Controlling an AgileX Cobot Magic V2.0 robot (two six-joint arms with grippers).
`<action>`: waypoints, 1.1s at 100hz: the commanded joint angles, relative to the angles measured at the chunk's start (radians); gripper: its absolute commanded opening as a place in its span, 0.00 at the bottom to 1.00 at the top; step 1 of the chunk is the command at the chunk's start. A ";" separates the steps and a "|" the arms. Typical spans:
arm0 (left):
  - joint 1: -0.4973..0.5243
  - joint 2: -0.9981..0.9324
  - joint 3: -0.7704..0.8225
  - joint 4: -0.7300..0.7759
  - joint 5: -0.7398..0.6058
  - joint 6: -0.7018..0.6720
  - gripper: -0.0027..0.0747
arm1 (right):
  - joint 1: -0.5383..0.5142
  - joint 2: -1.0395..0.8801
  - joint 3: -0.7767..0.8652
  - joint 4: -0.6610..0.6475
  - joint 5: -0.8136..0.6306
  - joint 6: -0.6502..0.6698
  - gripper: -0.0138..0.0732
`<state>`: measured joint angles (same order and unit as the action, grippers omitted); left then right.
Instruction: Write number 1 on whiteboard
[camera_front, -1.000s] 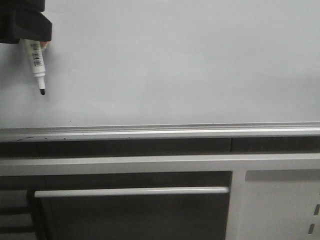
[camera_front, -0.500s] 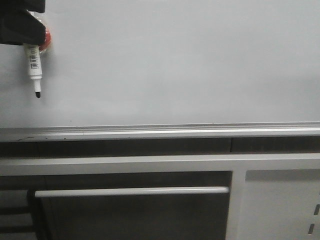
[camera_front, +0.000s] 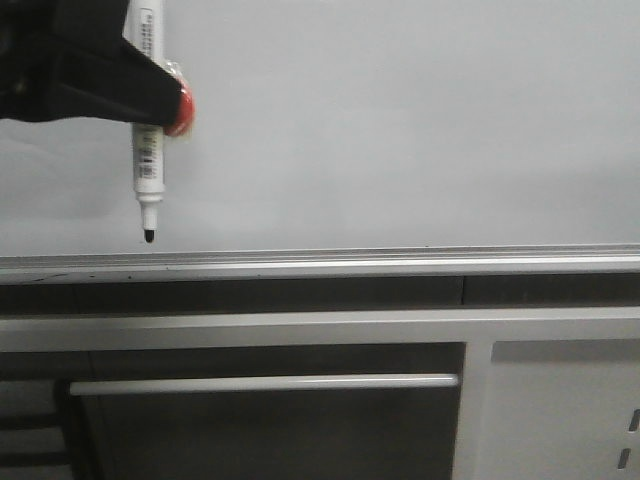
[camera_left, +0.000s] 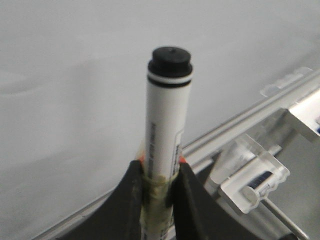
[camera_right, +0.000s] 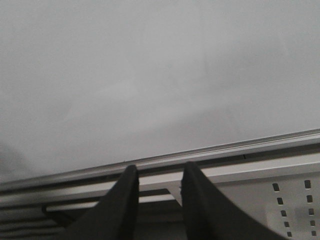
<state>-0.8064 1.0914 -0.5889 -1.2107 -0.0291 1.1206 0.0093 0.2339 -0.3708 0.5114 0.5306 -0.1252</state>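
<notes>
at upper left of the frame, the left claw (camera_front: 150, 95), clamped on the marker (camera_front: 148, 170), has shifted right and lower; tip near the whiteboard (camera_front: 400, 130) rail (camera_front: 400, 262); board bare rightward. right claw (camera_right: 157, 192) empty, parted.

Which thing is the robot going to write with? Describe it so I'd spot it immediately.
Find the big pale whiteboard, then its upper left. There the black left end effector clamps a white marker pointing down, black tip just above the silver rail. Nothing else there is pen-shaped.
</notes>
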 joint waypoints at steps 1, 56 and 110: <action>-0.003 -0.016 -0.033 0.052 0.071 -0.001 0.01 | 0.000 0.027 -0.082 0.033 0.030 -0.078 0.37; -0.003 0.033 -0.167 0.168 0.463 0.073 0.01 | 0.032 0.367 -0.307 0.620 0.487 -0.736 0.37; -0.004 0.183 -0.408 0.367 0.774 0.071 0.01 | 0.151 0.714 -0.646 0.481 0.689 -0.757 0.38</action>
<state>-0.8064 1.2752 -0.9331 -0.8295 0.7170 1.1955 0.1533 0.9076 -0.9537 0.9662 1.2100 -0.8714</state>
